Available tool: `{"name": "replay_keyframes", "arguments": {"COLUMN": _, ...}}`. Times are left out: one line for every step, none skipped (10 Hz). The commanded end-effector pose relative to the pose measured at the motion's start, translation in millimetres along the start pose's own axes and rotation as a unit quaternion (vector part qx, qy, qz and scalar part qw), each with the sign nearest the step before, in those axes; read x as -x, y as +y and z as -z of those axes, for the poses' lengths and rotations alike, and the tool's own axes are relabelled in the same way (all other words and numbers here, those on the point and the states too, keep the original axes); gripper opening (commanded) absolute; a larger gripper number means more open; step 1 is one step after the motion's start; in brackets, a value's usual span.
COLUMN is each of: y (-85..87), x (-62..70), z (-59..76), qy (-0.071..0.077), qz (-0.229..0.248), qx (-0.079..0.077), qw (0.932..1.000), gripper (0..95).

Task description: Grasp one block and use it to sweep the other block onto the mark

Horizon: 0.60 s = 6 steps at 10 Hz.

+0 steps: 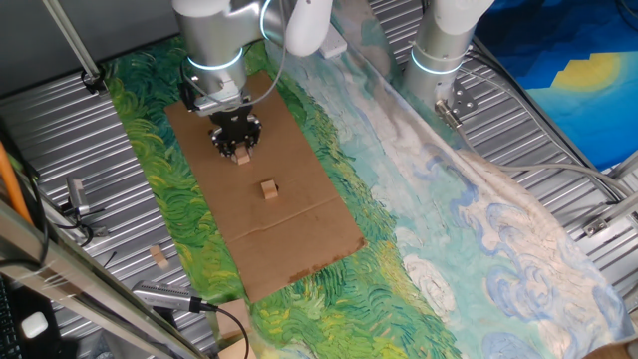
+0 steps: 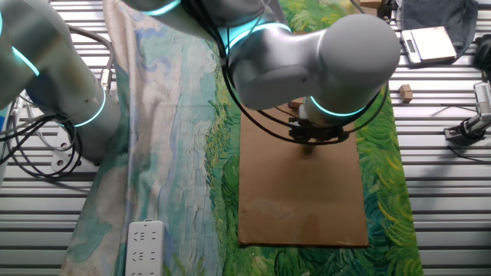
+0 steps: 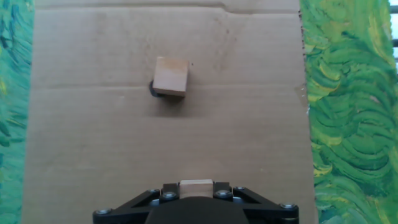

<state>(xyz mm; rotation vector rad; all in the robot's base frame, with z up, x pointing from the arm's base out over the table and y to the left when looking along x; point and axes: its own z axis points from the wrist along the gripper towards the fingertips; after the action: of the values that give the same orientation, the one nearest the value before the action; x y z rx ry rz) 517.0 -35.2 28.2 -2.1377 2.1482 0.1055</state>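
Cloth (image 1: 159, 189) painted in green swirls covers the left of the table in one fixed view, and a brown cardboard sheet (image 1: 299, 229) lies on it. Above the sheet's upper end hangs the gripper (image 1: 238, 148), its dark jaws closed on a small wooden block (image 1: 241, 156) that shows as a pale sliver between the fingertips. Just below and a little right of it, apart from the gripper, the other block (image 1: 268, 188) stands on the bare cardboard. Another small wooden piece (image 1: 158, 256) lies off the cloth on the ribbed metal at lower left. In the hand view the cardboard (image 3: 93, 155) fills the middle with green cloth (image 3: 348, 112) on either side; the free block (image 3: 170, 76) sits left of centre, and a dark spot at its lower left edge, probably the mark (image 3: 152, 88), peeks out from under it, mostly covered. At the bottom edge the held block (image 3: 196, 185) appears between the gripper's (image 3: 196, 190) black fingers. In the other fixed view the arm's grey body hides most of the gripper (image 2: 309, 144) above the cardboard (image 2: 299, 207).
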Motion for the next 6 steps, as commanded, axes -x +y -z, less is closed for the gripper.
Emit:
{"name": "replay_keyframes", "arguments": {"y": -0.4, "x": -0.6, "z": -3.0, "qy": -0.008, "qz": 0.008, "qx": 0.001, "qw": 0.9999, "gripper": 76.0}}
{"name": "replay_keyframes", "arguments": {"y": -0.5, "x": -0.5, "z": -3.1, "qy": -0.01, "qz": 0.008, "qx": 0.004, "qw": 0.9999, "gripper": 95.0}}
{"name": "replay_keyframes", "arguments": {"y": -0.5, "x": -0.4, "z": -2.9, "qy": -0.012, "qz": 0.005, "qx": 0.004, "qw": 0.9999, "gripper": 95.0}}
{"name": "replay_keyframes", "arguments": {"y": -0.3, "x": -0.3, "z": -2.1, "qy": -0.015, "qz": 0.005, "qx": 0.004, "qw": 0.9999, "gripper": 95.0}}
{"name": "replay_keyframes", "arguments": {"y": 0.2, "x": 0.4, "z": 0.9, "qy": -0.015, "qz": 0.005, "qx": 0.005, "qw": 0.9999, "gripper": 95.0}}
{"name": "replay_keyframes", "arguments": {"y": 0.7, "x": 1.3, "z": 4.5, "qy": -0.015, "qz": 0.004, "qx": 0.005, "qw": 0.9999, "gripper": 95.0}}
